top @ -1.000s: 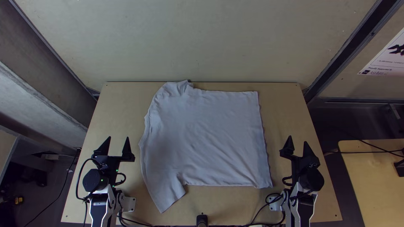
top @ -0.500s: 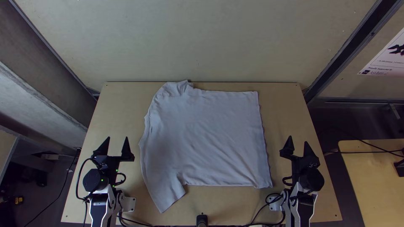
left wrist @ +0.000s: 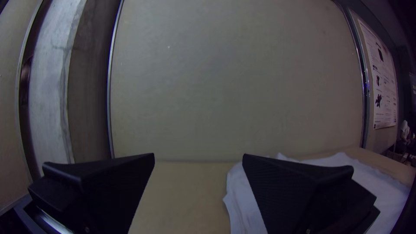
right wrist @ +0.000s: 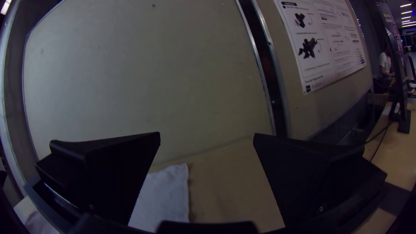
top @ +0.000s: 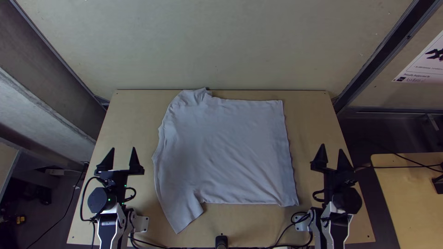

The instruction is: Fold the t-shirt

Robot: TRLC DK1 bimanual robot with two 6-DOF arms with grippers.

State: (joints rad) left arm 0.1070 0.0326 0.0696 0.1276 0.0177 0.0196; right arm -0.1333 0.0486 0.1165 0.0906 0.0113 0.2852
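The left hand [top: 122, 148] and right hand [top: 332, 148] are both released, fingers parted, over opposite sides of a light wooden bench [top: 314, 110]. A pale wall panel [top: 217, 46] rises beyond both hands. Beyond the right hand and to its outer side, a dark metal upright [top: 383, 51] borders a wall bearing a printed poster [top: 425, 62]; a wooden side table [top: 410, 207] stands farther out on that side. The white t-shirt [top: 226, 152] lies spread on the bench between the hands, lightly wrinkled. Its straight hem faces the right hand; one sleeve [top: 184, 212] angles nearward beside the left hand, and the far corner is rumpled.
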